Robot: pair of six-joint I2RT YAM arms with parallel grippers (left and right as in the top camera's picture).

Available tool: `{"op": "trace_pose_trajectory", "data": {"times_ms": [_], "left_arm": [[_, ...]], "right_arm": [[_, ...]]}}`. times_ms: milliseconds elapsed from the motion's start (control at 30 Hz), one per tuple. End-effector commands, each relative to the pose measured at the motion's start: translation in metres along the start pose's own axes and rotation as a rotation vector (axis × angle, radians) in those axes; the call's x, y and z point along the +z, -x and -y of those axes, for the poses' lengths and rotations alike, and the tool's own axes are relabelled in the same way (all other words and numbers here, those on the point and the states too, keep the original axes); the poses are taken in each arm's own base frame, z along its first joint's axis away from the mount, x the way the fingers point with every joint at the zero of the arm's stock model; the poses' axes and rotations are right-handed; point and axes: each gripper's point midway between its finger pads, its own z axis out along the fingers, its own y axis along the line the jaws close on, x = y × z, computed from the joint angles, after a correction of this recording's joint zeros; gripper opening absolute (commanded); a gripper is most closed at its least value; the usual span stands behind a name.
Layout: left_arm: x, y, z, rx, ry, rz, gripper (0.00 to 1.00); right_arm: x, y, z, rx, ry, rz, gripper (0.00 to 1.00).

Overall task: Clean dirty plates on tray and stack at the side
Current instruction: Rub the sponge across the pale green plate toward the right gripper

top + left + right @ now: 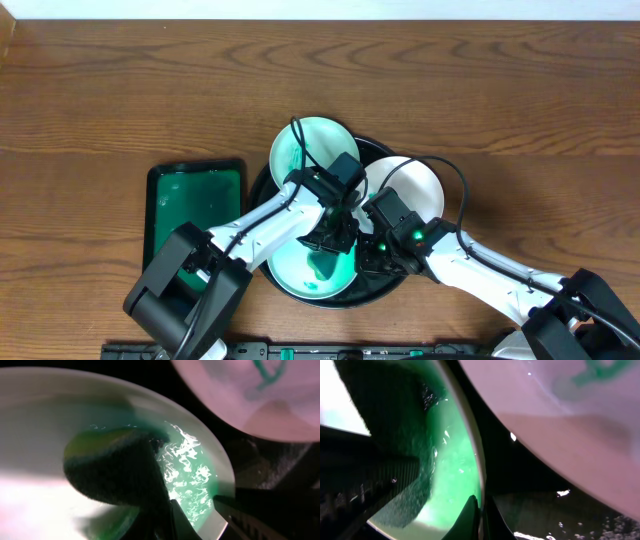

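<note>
On a brown wooden table [120, 90], seen from above, a round black tray [378, 150] sits toward the 6 o'clock edge, holding three small plates in a cluster.

A mint plate [320, 140] lies at the tray's 12 o'clock. A white plate [420, 185] lies at 3 o'clock. A second mint plate, the near mint plate [300, 270], lies at 6 o'clock and has a green smear [322, 265] in its bowl. All three plates are on the tray, and none is stacked.

Just beside the tray at 9 o'clock is a rectangular green tray [195, 205] with a dark rim.

Both arms reach in from the 6 o'clock edge of the table and meet over the middle of the tray.

The left gripper [335, 232] is above the near mint plate. Its jaws are clamped on a dark sponge [110, 467]. In the left wrist view the sponge presses flat on the plate's bowl, with wet green liquid [187, 480] glistening beside it at 3 o'clock.

The right gripper [372, 255] is at the 3 o'clock rim of the same plate. In the right wrist view its fingertips are pinched together, and the pale rim runs down into them, so it appears to grip the plate's edge.

In both wrist views a pale neighbouring plate [240, 400] fills the upper right corner and carries a green scribble. Which of the other two plates it is cannot be told from these close views.
</note>
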Motion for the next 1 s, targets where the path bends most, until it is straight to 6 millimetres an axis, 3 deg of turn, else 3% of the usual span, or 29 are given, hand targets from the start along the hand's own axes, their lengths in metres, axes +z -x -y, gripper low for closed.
{"op": "trace_pose_trajectory", "data": {"times_ms": [0,133,400,567,833,967], "left_arm": [[0.012,-0.016,0.047,0.047,-0.251,-0.096,0.07],[0.013,-0.011,0.04,-0.016,-0.204,-0.078,0.07],[0.013,-0.019,-0.031,-0.207,0.191,-0.049,0.07],[-0.001,-0.028,-0.073,-0.266,0.437,-0.023,0.07],[-0.029,-0.032,-0.117,-0.35,0.721,0.06,0.07],[-0.04,-0.027,-0.128,-0.371,0.803,0.122,0.07]], "right_arm": [[0.011,-0.016,0.021,-0.015,-0.067,-0.047,0.01],[0.011,-0.016,0.021,-0.015,-0.067,-0.047,0.01],[0.011,-0.017,0.021,-0.014,-0.069,-0.049,0.01],[0.011,-0.017,0.021,-0.014,-0.069,-0.049,0.01],[0.011,-0.017,0.021,-0.014,-0.07,-0.049,0.01],[0.011,-0.017,0.021,-0.014,-0.07,-0.049,0.01]]}}
